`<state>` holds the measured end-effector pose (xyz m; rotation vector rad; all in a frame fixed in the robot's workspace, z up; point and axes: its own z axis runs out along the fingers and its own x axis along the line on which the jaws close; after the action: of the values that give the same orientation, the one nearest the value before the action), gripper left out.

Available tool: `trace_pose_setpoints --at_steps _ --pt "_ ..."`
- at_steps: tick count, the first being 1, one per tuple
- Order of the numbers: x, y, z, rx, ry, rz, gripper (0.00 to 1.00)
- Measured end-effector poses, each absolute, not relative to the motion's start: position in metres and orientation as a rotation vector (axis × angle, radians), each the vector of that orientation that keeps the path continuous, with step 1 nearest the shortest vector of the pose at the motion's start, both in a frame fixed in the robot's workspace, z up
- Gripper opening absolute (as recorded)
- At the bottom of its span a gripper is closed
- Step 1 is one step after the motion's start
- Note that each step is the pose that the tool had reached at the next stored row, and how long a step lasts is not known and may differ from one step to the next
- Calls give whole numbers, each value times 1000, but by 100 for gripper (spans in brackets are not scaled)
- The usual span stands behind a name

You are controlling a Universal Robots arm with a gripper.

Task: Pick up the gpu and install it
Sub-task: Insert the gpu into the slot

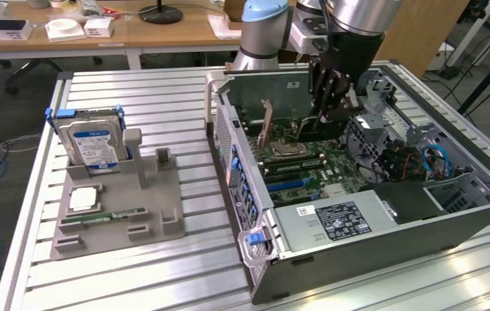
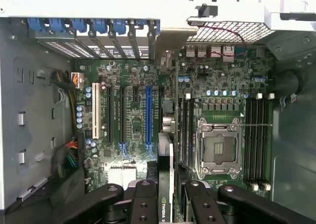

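Gripper inside open PC case; black fingers clamped on the gpu, one per flat face; thin card held edge-down, parallel to the motherboard slots, presumably so its contacts meet a slot squarely; hangs just beside the long blue slot, pointing toward the case's rear edge; judged not yet seated.

The gpu stands edge-on (thin, dark) over the motherboard
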<state>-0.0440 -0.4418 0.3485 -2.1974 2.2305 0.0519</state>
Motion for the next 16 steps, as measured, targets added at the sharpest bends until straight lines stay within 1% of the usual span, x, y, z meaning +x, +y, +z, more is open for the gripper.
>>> trace_pose_setpoints --at_steps 16 --pt "-44 -444 345 -2197 2230 52 26"
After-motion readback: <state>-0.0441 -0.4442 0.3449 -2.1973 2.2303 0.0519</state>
